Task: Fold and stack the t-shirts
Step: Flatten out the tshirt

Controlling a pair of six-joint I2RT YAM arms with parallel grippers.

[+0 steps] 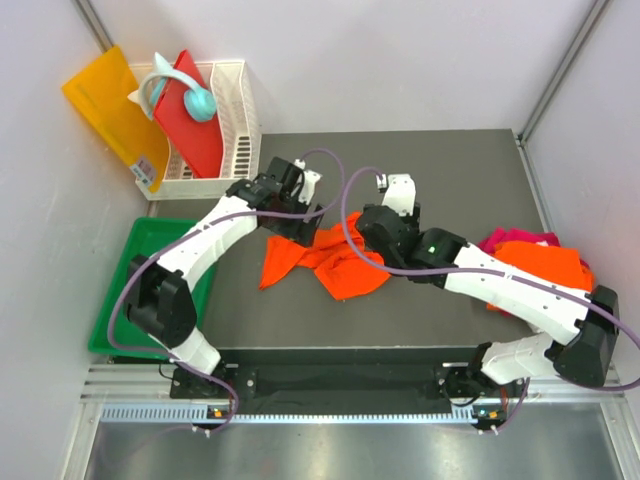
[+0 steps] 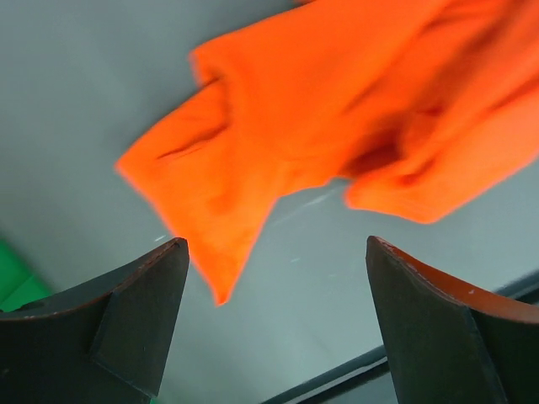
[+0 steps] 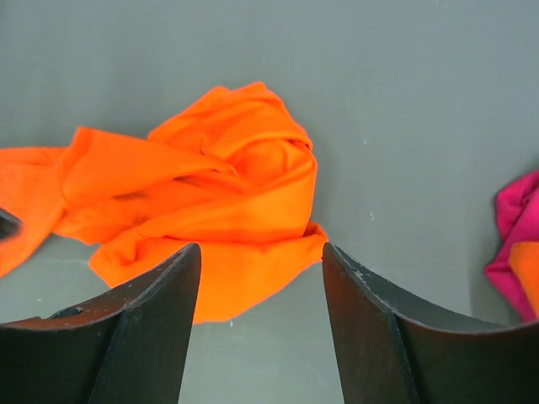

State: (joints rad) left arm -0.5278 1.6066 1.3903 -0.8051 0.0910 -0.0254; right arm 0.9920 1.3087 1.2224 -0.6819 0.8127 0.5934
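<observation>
Both pairs of jaws stand open and empty over the crumpled orange t-shirt (image 1: 330,262) at centre frame. Flattening appears to be in hand; you should next grip opposite edges and spread.

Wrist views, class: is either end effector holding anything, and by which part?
Nothing is held. The left end effector and the right end effector both stand open near the crumpled orange t-shirt, with no cloth pinched.
</observation>
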